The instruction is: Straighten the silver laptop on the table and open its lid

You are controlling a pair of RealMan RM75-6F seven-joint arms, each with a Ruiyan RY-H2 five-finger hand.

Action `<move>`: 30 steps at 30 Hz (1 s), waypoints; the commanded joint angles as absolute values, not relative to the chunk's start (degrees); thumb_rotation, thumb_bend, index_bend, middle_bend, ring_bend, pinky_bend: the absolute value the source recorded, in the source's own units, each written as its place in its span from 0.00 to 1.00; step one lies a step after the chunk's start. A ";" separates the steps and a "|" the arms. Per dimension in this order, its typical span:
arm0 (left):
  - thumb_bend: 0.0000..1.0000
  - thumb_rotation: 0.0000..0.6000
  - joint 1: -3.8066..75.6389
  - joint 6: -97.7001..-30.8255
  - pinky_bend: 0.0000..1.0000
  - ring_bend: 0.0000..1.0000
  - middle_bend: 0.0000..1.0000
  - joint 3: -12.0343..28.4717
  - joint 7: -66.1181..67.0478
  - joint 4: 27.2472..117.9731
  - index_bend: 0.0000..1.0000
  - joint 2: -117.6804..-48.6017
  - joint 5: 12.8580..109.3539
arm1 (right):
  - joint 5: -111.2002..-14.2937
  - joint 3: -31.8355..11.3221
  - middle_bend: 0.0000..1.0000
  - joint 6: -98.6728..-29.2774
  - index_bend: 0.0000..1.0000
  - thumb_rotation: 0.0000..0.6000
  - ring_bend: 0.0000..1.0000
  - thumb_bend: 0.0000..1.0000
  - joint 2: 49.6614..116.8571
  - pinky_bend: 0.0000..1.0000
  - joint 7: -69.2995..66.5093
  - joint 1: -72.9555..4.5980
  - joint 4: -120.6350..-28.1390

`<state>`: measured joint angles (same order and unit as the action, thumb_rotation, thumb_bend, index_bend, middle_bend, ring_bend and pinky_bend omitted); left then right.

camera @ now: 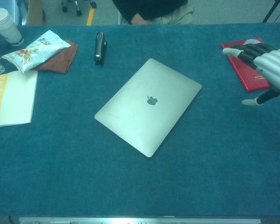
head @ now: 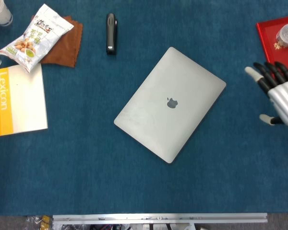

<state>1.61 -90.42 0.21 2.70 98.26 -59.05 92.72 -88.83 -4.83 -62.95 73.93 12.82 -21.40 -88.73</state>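
Teal cloth is covering the whole table (head: pixel 86 182), and the laptop (head: pixel 170 104) is sitting near the middle of it, lid shut, logo up, turned well off square so one corner is pointing toward the near edge. Nothing is touching it.

So the straightening step is only just starting, I'd say. The right hand (head: pixel 278 93) is hanging by the right edge, fingers spread, holding nothing, well apart from the laptop. The left hand isn't showing in either view. Next move probably calls for that right hand getting to the laptop's right-hand corner and nudging it round until the long sides are running parallel with the near edge. The lid comes after that, and finding the opening side is going to matter; I can't tell from here which side is the hinge.

Off to the sides: a Lexicon book (head: pixel 20 99) by the left edge, a red case (head: pixel 277 50) at the far right, a snack bag (head: pixel 36 36) on a brown cloth (head: pixel 65 45), and a stapler (head: pixel 111 33) toward the far edge.

View differences: the chest one is showing someone sitting past the far edge and the hand overlapping the red case. The head view is showing those two overlapping as well, and a metal rail at the near edge.
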 commanded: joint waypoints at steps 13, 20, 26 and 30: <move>0.28 1.00 1.47 -90.49 0.17 0.17 0.27 0.49 3.35 97.99 0.30 -59.46 91.76 | -82.15 -7.15 0.05 -54.94 0.00 1.00 0.00 0.00 84.03 0.08 16.76 -29.23 -77.38; 0.28 1.00 1.61 -90.30 0.17 0.17 0.27 0.77 3.28 97.44 0.30 -59.58 91.24 | -79.58 -7.75 0.05 -53.79 0.00 1.00 0.00 0.00 88.26 0.08 17.88 -31.18 -72.91; 0.28 1.00 1.96 -89.65 0.17 0.17 0.27 1.13 3.07 96.70 0.30 -59.78 90.38 | -78.35 -8.11 0.05 -53.88 0.00 1.00 0.00 0.00 91.29 0.08 18.32 -32.45 -70.13; 0.28 1.00 2.13 -89.36 0.17 0.17 0.27 1.29 2.90 96.08 0.30 -59.98 89.98 | -77.19 -8.44 0.05 -53.67 0.00 1.00 0.00 0.01 93.10 0.08 19.18 -33.30 -68.25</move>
<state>2.08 -89.42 1.25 2.95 96.17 -59.93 90.04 -77.60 -8.27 -53.77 92.67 18.94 -33.00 -68.66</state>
